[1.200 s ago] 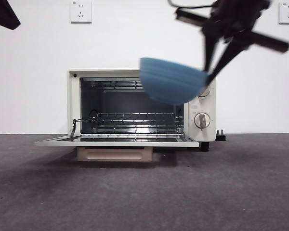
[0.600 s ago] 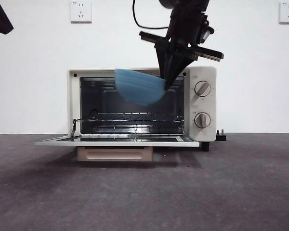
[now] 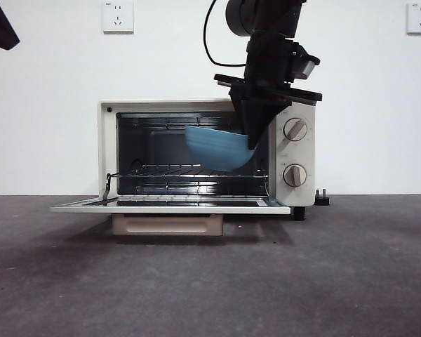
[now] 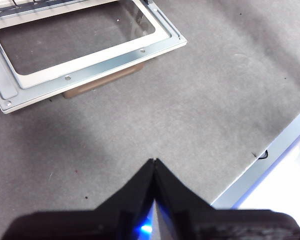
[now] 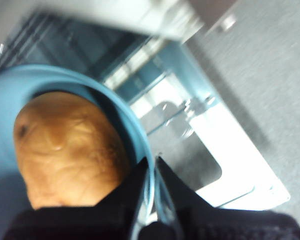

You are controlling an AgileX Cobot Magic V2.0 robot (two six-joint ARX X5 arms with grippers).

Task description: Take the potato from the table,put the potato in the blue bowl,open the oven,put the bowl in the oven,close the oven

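Note:
The cream-white oven (image 3: pixel 196 158) stands with its door (image 3: pixel 170 206) folded down flat. My right gripper (image 3: pixel 251 144) comes down from above in front of the oven's right half, shut on the rim of the blue bowl (image 3: pixel 221 149). The bowl hangs tilted at the cavity mouth, above the wire rack (image 3: pixel 182 170). In the right wrist view the potato (image 5: pixel 70 147) lies inside the bowl (image 5: pixel 122 120), close to my right gripper (image 5: pixel 152 167). My left gripper (image 4: pixel 154 165) is shut on nothing, high over the table (image 4: pixel 140 125) in front of the oven door (image 4: pixel 80 42).
A beige handle (image 3: pixel 167 225) shows under the lowered door. Two round knobs (image 3: pixel 295 151) sit on the oven's right panel. The table's edge (image 4: pixel 270 155) runs close to the left gripper. Open grey table (image 3: pixel 210 281) lies in front of the oven.
The right gripper has carried the bowl leftward from the upper right and then down, bringing it from in front of the knobs to the oven's opening.

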